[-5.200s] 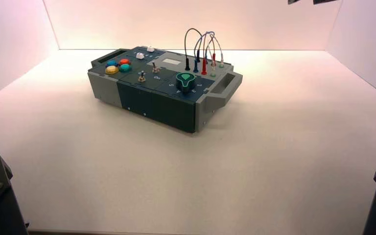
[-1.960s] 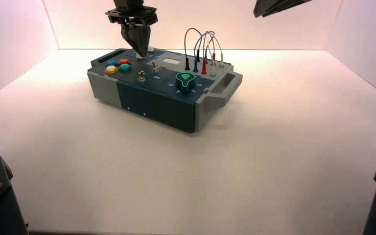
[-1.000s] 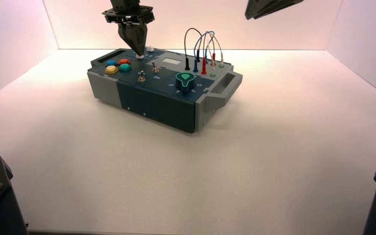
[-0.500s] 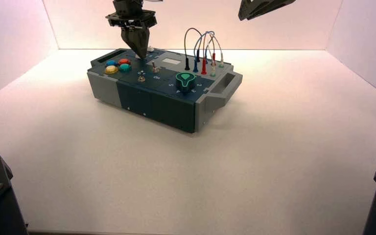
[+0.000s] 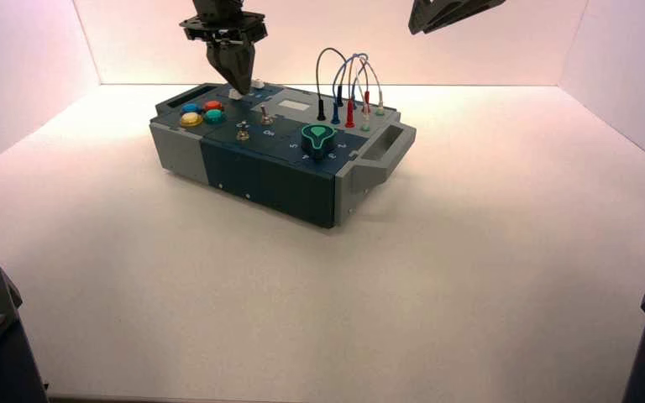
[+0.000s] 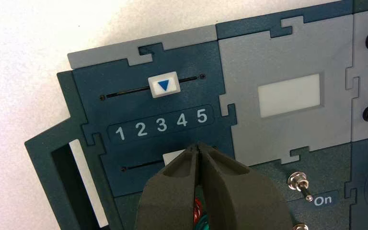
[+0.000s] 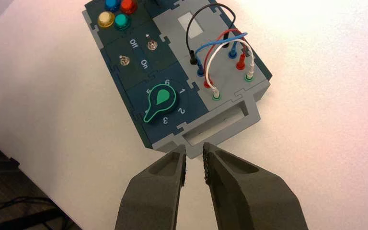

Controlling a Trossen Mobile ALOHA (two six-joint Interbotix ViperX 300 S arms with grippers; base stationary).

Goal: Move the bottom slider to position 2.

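The bottom slider (image 6: pixel 172 157) is a white knob on a dark teal track below the numbers 1 to 5. My left gripper (image 6: pixel 199 146) is shut, with its tips right at this knob, hiding most of it; touch cannot be told. In the high view the left gripper (image 5: pixel 238 86) points down at the box's far left corner, just above the knob (image 5: pixel 235 95). The top slider (image 6: pixel 163 85), white with a blue triangle, sits above the 3. My right gripper (image 7: pixel 195 153) is slightly open and empty, held high above the box (image 5: pixel 252 168), at the top right of the high view (image 5: pixel 453 12).
The box carries coloured buttons (image 5: pixel 202 112), two metal toggle switches (image 5: pixel 243 130), a green-topped dial (image 5: pixel 317 138) and looped wires (image 5: pixel 350 84) near its right handle. A white display window (image 6: pixel 290 95) lies beside the sliders. White walls enclose the table.
My left gripper came down onto the box's far left corner and stays at the bottom slider. The right gripper moved sideways and partly closed.
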